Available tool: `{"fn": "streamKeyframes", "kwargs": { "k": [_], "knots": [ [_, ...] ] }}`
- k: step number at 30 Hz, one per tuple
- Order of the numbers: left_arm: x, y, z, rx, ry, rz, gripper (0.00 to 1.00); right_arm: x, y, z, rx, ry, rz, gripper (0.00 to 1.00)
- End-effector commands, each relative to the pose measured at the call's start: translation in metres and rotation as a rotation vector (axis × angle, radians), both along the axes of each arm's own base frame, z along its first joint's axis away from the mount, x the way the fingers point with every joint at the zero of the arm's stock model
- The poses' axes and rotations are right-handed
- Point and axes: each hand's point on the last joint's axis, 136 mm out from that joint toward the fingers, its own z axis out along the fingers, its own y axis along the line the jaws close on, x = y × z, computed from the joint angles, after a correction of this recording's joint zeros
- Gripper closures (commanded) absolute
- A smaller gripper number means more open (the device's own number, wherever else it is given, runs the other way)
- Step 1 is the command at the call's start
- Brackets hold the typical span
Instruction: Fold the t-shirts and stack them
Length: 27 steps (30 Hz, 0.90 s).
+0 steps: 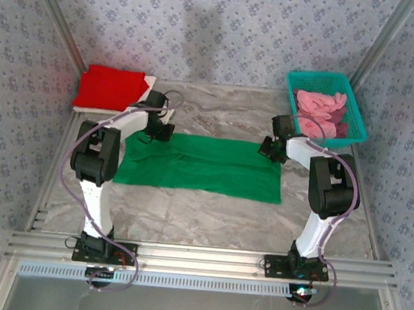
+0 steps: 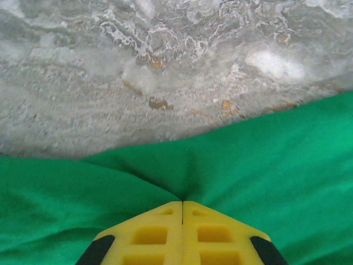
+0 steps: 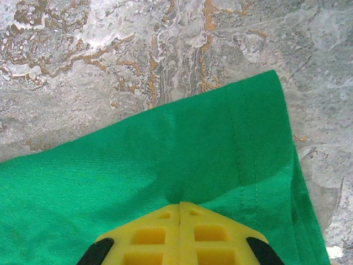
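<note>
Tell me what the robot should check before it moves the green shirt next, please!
1. Left gripper: jaws shut on the green t-shirt: ok.
2. Right gripper: jaws shut near its stitched hem: ok.
3. Green t-shirt lying flat on the table: ok.
4. Every cloth layer caught in the jaws: cannot tell.
5. Red t-shirt folded at the far left, apart from the green one: ok.

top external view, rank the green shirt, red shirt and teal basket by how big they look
1. green t-shirt: clearly the largest, spread flat.
2. teal basket: its outline looks slightly bigger than the red one.
3. red t-shirt: folded and close to the basket in size, so the order of these two is unsure.
</note>
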Motion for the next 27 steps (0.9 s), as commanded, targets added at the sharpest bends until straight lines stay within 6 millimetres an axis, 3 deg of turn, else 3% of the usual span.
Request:
{"fn": "streamKeyframes", "kwargs": {
  "k": [1, 5, 11, 13, 14, 16, 17, 22, 25, 27],
  "knots": [
    [-0.001, 0.003, 0.046, -0.014, -0.081, 0.037, 1.0, -0.002, -0.002, -0.005, 0.006, 0.016, -0.009, 1.0],
    [-0.01, 0.012, 0.064, -0.012, -0.109, 0.109, 1.0, -0.002, -0.003, -0.003, 0.003, 0.012, -0.011, 1.0],
    [-0.023, 0.019, 0.05, 0.018, -0.065, 0.121, 0.99, -0.003, -0.004, -0.007, 0.008, 0.02, -0.011, 1.0],
    [-0.023, 0.022, 0.044, 0.038, -0.056, 0.12, 0.82, -0.003, -0.003, -0.009, 0.008, 0.023, -0.008, 1.0],
    [-0.021, 0.021, 0.041, 0.042, -0.053, 0.115, 0.81, -0.002, -0.003, -0.009, 0.009, 0.024, -0.006, 1.0],
    [-0.019, 0.021, 0.037, 0.048, -0.045, 0.112, 0.57, -0.003, -0.002, -0.009, 0.009, 0.027, -0.004, 1.0],
    [-0.018, 0.02, 0.037, 0.048, -0.038, 0.11, 0.53, -0.003, -0.003, -0.01, 0.007, 0.03, -0.004, 1.0],
    [-0.018, 0.014, 0.042, 0.011, -0.053, 0.102, 0.55, -0.005, -0.005, -0.01, 0.001, 0.037, -0.005, 1.0],
    [-0.02, 0.015, 0.032, 0.018, -0.032, 0.092, 0.4, -0.004, -0.005, -0.011, 0.01, 0.037, -0.006, 1.0],
    [-0.023, 0.01, 0.022, 0.002, 0.005, 0.07, 0.38, -0.003, -0.004, -0.01, 0.012, 0.034, -0.006, 1.0]
  ]
}}
